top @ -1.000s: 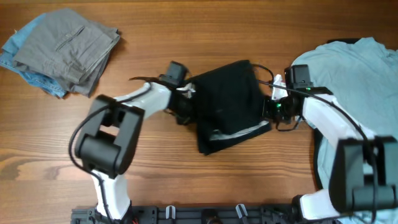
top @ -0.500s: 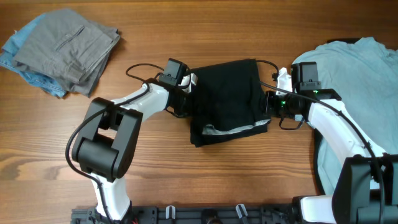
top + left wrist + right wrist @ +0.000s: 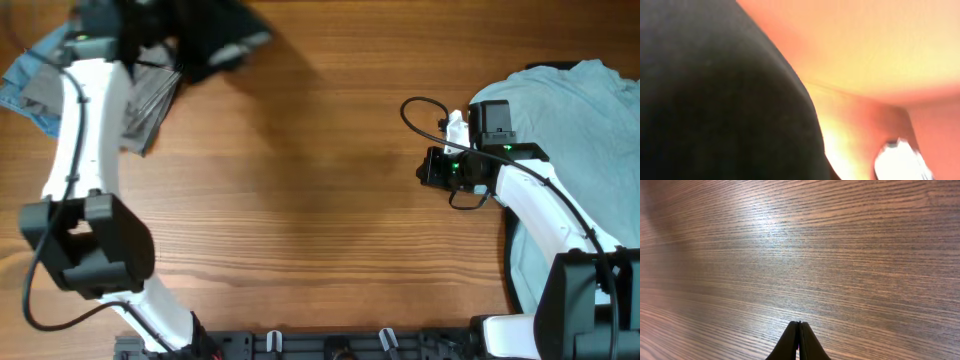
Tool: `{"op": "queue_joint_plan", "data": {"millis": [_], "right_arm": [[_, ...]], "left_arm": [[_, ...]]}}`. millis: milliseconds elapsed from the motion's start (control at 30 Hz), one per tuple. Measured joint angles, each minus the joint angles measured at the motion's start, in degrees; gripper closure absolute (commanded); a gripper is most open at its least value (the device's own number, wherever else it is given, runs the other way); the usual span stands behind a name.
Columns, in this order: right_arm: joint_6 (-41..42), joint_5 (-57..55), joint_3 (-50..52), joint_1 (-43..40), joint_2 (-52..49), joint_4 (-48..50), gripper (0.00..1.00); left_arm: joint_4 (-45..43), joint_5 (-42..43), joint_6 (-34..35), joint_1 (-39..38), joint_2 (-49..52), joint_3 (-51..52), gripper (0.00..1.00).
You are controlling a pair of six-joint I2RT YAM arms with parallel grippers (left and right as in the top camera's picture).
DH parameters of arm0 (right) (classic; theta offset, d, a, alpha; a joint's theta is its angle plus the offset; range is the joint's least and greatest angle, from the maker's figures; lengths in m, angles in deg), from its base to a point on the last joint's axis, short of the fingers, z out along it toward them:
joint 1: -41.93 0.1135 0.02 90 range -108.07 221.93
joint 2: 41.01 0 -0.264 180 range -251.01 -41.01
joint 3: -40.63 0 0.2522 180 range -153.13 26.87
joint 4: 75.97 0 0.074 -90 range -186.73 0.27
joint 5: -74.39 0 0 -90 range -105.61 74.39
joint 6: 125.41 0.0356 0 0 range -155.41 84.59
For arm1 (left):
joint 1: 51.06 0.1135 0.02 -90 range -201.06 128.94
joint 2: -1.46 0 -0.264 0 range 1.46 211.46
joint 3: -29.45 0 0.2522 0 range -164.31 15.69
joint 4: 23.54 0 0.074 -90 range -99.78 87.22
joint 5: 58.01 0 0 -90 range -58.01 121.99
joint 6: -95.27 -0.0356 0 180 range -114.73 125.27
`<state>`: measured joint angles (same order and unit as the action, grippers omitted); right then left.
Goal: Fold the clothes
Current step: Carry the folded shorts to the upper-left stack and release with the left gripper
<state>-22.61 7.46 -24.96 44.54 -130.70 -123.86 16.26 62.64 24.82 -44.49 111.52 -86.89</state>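
Observation:
The folded black shorts (image 3: 215, 35) hang in the air at the far left, carried by my left gripper (image 3: 145, 28), which is blurred by motion. They are just right of the stack of grey trousers (image 3: 150, 95) and blue denim (image 3: 22, 88). Black fabric (image 3: 715, 100) fills the left half of the left wrist view and hides the fingers. My right gripper (image 3: 425, 168) is shut and empty, low over bare wood right of centre; its closed tips show in the right wrist view (image 3: 799, 325). The pale blue-grey T-shirt (image 3: 570, 110) lies spread at the right edge.
The wooden table (image 3: 320, 220) runs across the whole view. A black cable (image 3: 415, 105) loops off the right arm. The right arm lies over the T-shirt's left edge.
My left arm has swung fast from the table's middle to the far left corner, taking the black shorts with it. The right gripper has stayed shut and in place.

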Motion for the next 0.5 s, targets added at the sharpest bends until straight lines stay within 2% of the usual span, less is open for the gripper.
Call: {"op": "queue_joint_plan", "data": {"millis": [167, 200, 233, 267, 367, 500], "right_arm": [[1.16, 0.00, 0.00, 0.00, -0.04, -1.33, 0.96], [1.46, 0.00, 0.00, 0.00, -0.04, -1.53, 0.96], [1.51, 0.00, 0.00, 0.00, -0.04, -1.53, 0.96], [1.51, 0.00, 0.00, 0.00, -0.04, -1.53, 0.96], [1.95, 0.00, 0.00, 0.00, -0.04, -1.64, 0.96], [1.99, 0.00, 0.00, 0.00, -0.11, -3.19, 0.96]], "left_arm": [[-6.16, 0.04, 0.02, 10.58, 3.69, -0.09, 0.95], [-4.70, -0.20, 0.00, 13.16, 5.77, -0.13, 0.63], [-2.80, -0.39, 0.00, 15.32, 7.58, -0.13, 0.09], [-0.90, -0.59, -0.35, 16.96, 8.96, -0.09, 0.00], [11.32, -0.83, -0.24, 23.50, 11.15, 0.13, 0.00], [21.24, -0.87, -0.85, 28.20, 10.45, -0.24, 0.00]]}}
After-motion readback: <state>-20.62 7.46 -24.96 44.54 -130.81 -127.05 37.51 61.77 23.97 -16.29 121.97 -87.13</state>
